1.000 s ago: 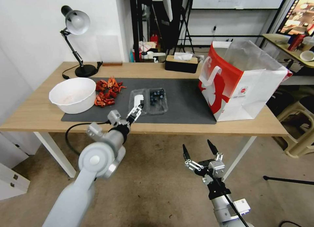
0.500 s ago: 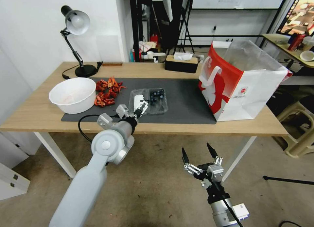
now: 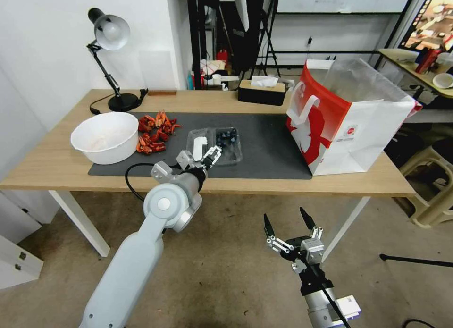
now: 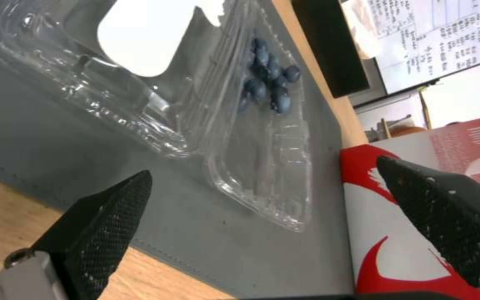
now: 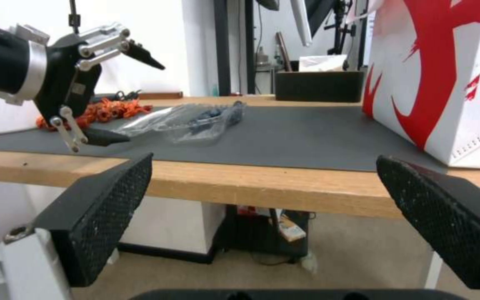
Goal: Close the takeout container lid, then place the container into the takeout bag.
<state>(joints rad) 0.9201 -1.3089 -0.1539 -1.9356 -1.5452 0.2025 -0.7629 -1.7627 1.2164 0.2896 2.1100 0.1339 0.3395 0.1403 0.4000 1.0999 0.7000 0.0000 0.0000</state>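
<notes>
My left claw [image 3: 206, 156] hangs over the near edge of the dark grey table mat [image 3: 264, 148], fingers spread wide, gripping nothing. Just ahead of it lies the small clear plastic clamshell container [image 3: 214, 145], splayed open and flat on the mat. Its lid [image 4: 112, 62], the half with the long white label, sits ahead and slightly to the claw's left; the tray half with dark blueberries [image 4: 268, 83] sits ahead and slightly to its right. From the right wrist camera I see the left claw's [image 5: 118, 89] upper fingertip above the container [image 5: 190, 118] and the lower one close to its near rim; whether it touches, I cannot tell. The big red-and-white paper takeout bag [image 3: 347, 118] stands upright well off to the claw's right, mouth open, clear plastic lining showing. My right claw [image 3: 288, 229] waits just in front of the wooden table's [image 3: 47, 163] front edge, fingers wide apart, empty.
</notes>
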